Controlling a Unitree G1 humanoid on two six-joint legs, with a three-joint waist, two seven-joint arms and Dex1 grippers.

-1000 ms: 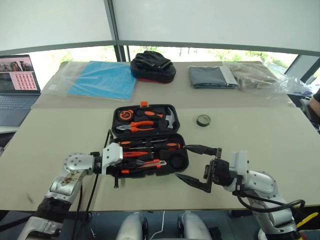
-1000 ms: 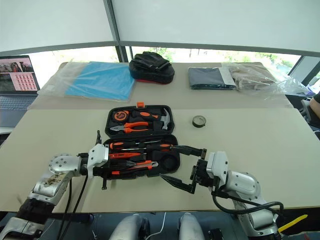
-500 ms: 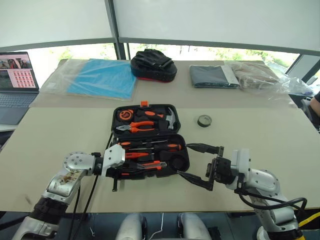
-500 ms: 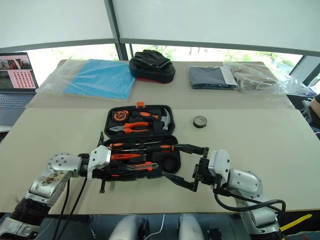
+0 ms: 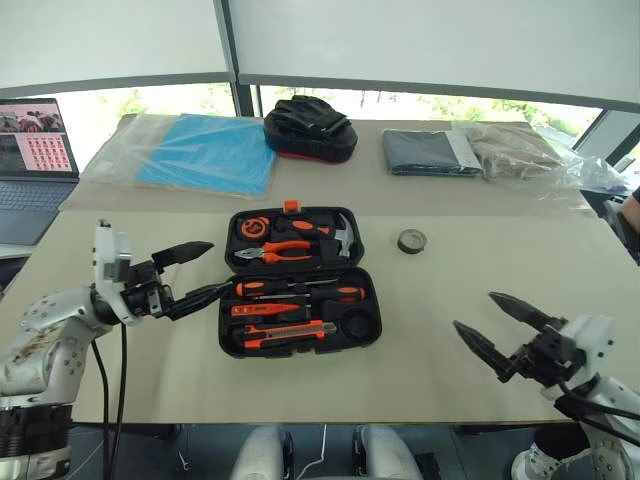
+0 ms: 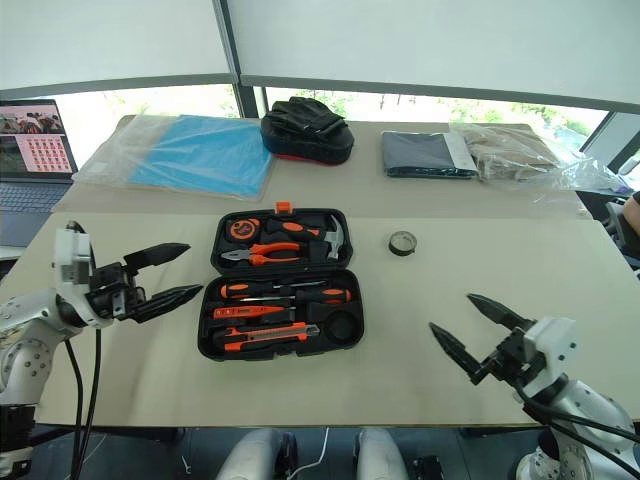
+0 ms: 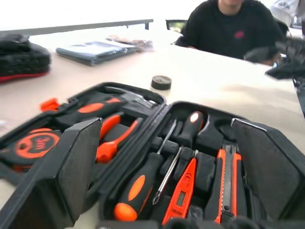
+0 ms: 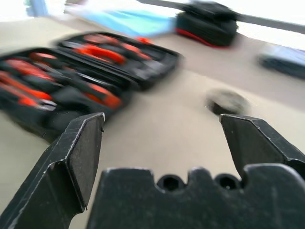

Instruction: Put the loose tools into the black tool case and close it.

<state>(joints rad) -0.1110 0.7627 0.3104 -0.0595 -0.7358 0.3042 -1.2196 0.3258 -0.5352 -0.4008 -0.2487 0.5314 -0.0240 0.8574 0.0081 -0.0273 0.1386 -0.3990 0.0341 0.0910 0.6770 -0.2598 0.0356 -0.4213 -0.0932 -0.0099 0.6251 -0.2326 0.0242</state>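
The black tool case [image 5: 298, 280] lies open flat in the middle of the desk [image 5: 480, 290], its two halves one behind the other, orange latch at the far edge. In the eye views the left gripper [image 5: 196, 272] hangs off the case's left side, jaws spread wide and empty; a second ago it sat pressed together against the near half. The right gripper [image 5: 503, 328] hovers over bare desk well to the right, jaws wide, holding nothing; earlier it was at the case's right edge. The small tape roll [image 5: 410, 240] rests on the desk, right of the far half.

In the left wrist view, two screwdrivers [image 7: 162, 167], the orange tester [image 7: 182, 191] and the utility knife [image 7: 228, 181] lie in the recesses, their long axes along the case's length.

In the right wrist view, the spread fingers [image 8: 76, 157] frame the blurred case and tape roll.
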